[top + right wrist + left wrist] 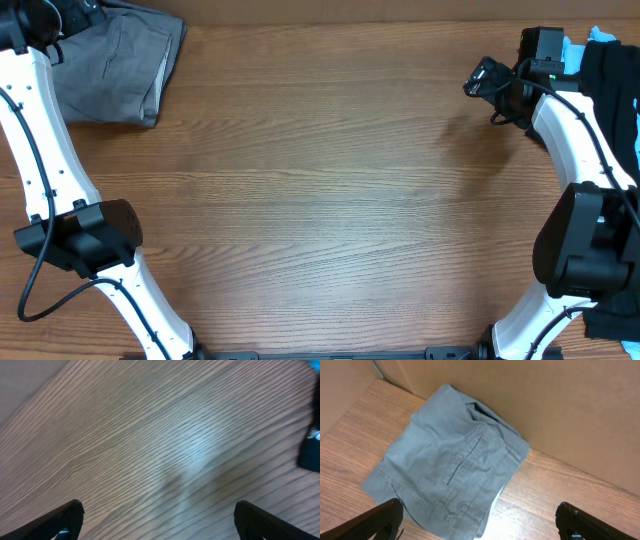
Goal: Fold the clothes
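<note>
Wood-grain tabletop, lit from above; a brown panel closes off its far edge.

Grey shorts: folded into a rough rectangle, lying flat at the table's far-left corner, close against the panel. Top face shows a welt pocket seam. The waistband edge faces the wrist camera. A strip of pale lining shows along one side of the fold. In the overhead view the shorts sit by the left arm's upper link.

Left gripper: fingers spread wide, nothing clamped. It sits over the near edge of the shorts. One fingertip overlaps the shorts' corner in the picture; the other is over bare wood beside the fold. Contact with the cloth: none.

Right gripper: fingers also spread wide, holding nothing, with only bare wood grain between them. In the overhead view it is at the far right of the table, well apart from the shorts.

Black garment: heaped at the table's right edge, just beyond the right gripper; a dark edge of it shows in the right wrist view. Light-blue garment: a small part shows at the top of that heap, touching the black cloth.
</note>
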`<state>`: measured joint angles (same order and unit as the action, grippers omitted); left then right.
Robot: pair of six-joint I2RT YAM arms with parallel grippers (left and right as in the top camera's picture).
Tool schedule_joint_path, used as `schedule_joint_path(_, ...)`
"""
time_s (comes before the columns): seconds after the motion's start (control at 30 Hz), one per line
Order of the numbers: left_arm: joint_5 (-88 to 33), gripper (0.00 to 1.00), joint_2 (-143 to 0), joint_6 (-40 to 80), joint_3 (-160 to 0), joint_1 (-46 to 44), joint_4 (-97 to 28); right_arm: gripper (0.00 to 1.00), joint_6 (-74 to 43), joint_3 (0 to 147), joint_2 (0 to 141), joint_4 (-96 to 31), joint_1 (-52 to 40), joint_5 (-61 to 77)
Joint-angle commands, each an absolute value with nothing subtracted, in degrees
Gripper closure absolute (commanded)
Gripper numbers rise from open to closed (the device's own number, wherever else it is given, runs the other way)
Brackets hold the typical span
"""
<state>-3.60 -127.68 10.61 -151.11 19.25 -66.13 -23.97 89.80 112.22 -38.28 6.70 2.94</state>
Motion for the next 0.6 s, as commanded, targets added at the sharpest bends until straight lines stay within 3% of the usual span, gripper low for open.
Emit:
schedule_joint_path(0.0, -4.5, 0.00, -127.9, 11.4, -151.0, 19.4, -66.2, 0.00, -24.1, 91.0, 110.5, -39.2, 6.5, 11.9)
schedule_joint_path(0.17, -4.5, 0.00, -127.9, 11.4, -151.0, 19.4, -66.2, 0.00, -20.4, 91.3, 107.7, -38.4, 6.8, 22.9)
schedule_joint_path(0.57, -4.5, 0.00, -127.9, 11.4, -151.0, 19.4, -66.2, 0.00, -17.3, 91.2, 88.9, -44.5, 5.7, 23.2)
